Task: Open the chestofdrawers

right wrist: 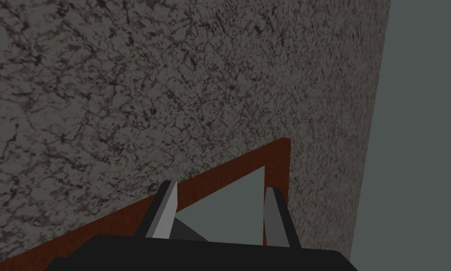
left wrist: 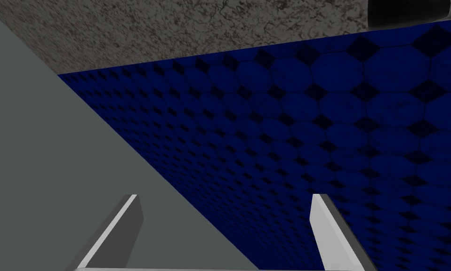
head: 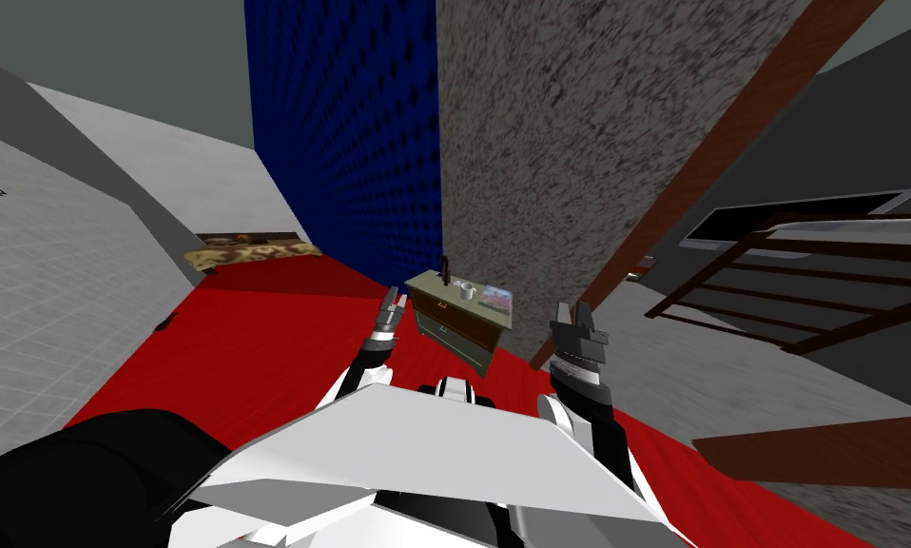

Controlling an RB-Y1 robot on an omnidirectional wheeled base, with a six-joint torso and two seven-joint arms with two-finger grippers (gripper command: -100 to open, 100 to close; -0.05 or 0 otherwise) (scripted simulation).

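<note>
Both arms reach forward and upward from the shoulders, wrists raised. The left gripper (head: 388,306) has its fingers (left wrist: 321,226) spread wide with nothing between them. The right gripper (head: 575,316) has its blades apart too, more narrowly, and is also empty. The chestofdrawers (head: 455,322) stands between the two grippers and well beyond them, on the red floor (head: 282,342) against a speckled grey wall (head: 558,143). Its drawers are shut, and a white mug (head: 465,288) sits on top.

A speckled wall (head: 558,143) meets the blue wall (head: 349,143); red floor (head: 254,333) lies below it, a mottled, raised piece of furniture near its base.
</note>
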